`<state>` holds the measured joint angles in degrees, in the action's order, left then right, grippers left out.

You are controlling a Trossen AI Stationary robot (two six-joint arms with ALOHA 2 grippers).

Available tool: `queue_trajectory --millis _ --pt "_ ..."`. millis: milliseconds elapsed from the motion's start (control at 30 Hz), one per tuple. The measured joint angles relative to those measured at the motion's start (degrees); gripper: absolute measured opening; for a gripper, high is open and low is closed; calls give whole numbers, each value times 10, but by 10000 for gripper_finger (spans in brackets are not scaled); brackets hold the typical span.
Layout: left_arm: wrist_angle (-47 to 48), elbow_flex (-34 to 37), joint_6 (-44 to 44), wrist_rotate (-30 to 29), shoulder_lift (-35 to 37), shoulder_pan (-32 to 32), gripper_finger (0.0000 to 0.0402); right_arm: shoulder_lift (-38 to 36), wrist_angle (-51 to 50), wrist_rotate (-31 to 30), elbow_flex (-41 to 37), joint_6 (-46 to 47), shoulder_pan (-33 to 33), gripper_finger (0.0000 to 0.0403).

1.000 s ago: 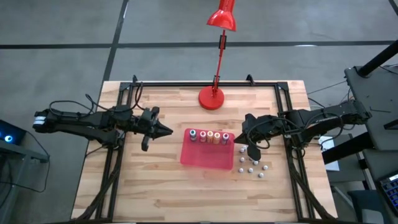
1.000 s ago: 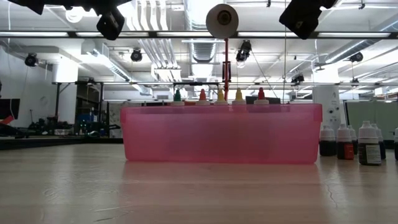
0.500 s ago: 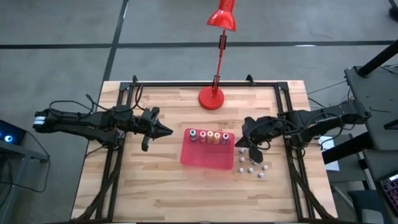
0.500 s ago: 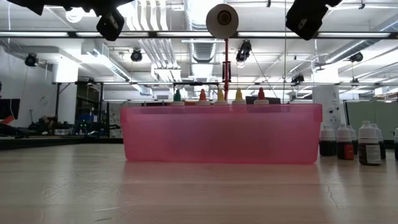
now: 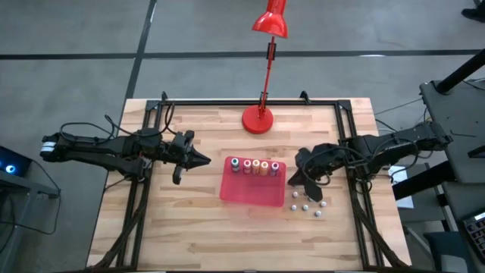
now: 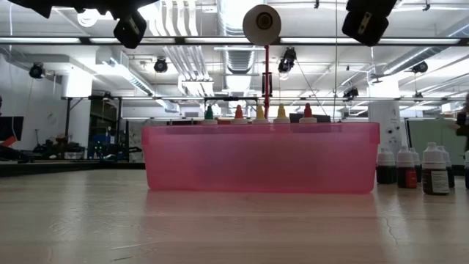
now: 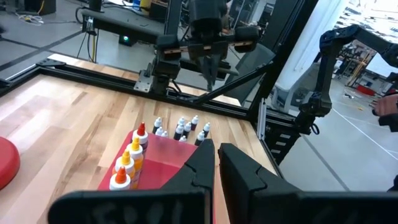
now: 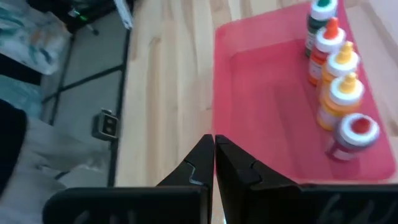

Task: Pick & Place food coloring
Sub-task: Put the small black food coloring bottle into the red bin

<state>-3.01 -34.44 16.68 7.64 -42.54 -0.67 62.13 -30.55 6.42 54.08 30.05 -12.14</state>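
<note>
The food coloring bottles (image 5: 255,167) stand in one row inside the red tray (image 5: 250,191), along its far edge; there are five of them, with green, red, yellow, orange and red caps. In the low view only their caps (image 6: 258,112) show above the tray wall (image 6: 261,158). The tray lies on the wooden counter (image 5: 189,220), near the middle. Just beside the tray, on its right side, a group of small white-capped bottles (image 5: 307,203) stands on the counter. The right tool (image 5: 292,179) hovers near the right end of the tray, over this group, with its fingers pressed together and holding nothing. The left tool (image 5: 206,161) waits to the left of the tray, also fully closed and empty. Behind the tray stands a red lamp (image 5: 260,119) on its round base.
</note>
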Motion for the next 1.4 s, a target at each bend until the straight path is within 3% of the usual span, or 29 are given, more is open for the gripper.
queue_trajectory --millis 267,467,733,1133,1400 --pt "0 0 0 0 0 0 0 0 -8 11 20 0 0 8" --pt "0 0 0 0 0 0 0 33 -140 14 51 -12 0 9" --pt "3 1 5 0 0 0 0 100 -282 12 73 -109 0 9" --pt "5 1 14 0 0 0 0 168 -315 11 73 -83 9 10" --pt "5 1 14 0 0 0 0 187 -348 -4 73 -78 18 87"
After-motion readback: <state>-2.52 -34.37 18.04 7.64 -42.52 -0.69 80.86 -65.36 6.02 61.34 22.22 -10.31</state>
